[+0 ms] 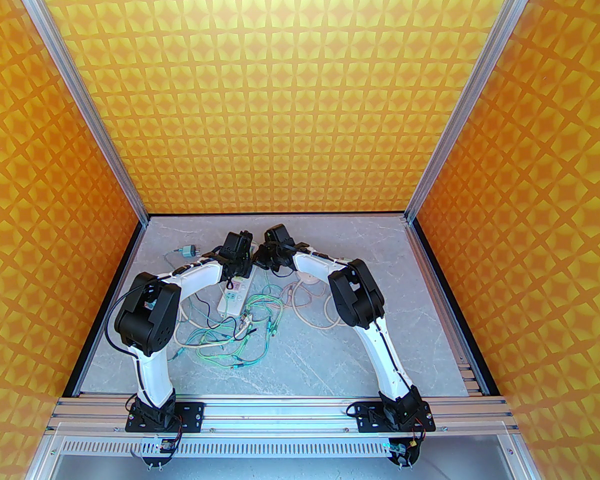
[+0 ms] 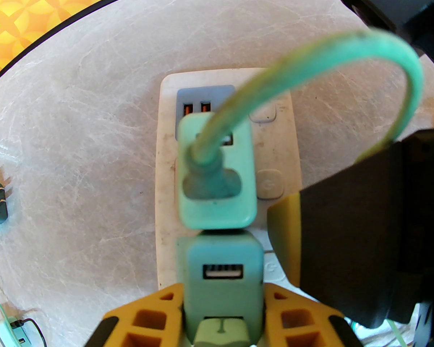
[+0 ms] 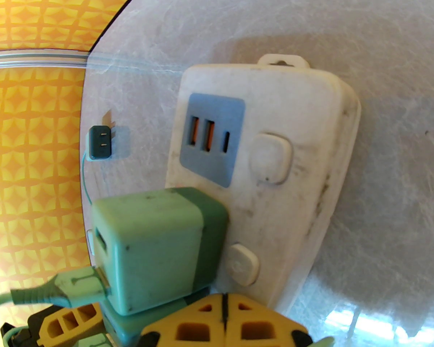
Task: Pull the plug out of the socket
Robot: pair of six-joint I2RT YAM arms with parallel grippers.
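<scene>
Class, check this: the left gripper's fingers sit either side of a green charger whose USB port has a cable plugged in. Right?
No. In the left wrist view the left gripper's fingers sit either side of a green charger whose USB port is empty; the cable enters the farther charger.

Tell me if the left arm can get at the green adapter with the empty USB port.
Probably yes: the left gripper straddles the adapter, fingers against its sides, nothing between.
</scene>
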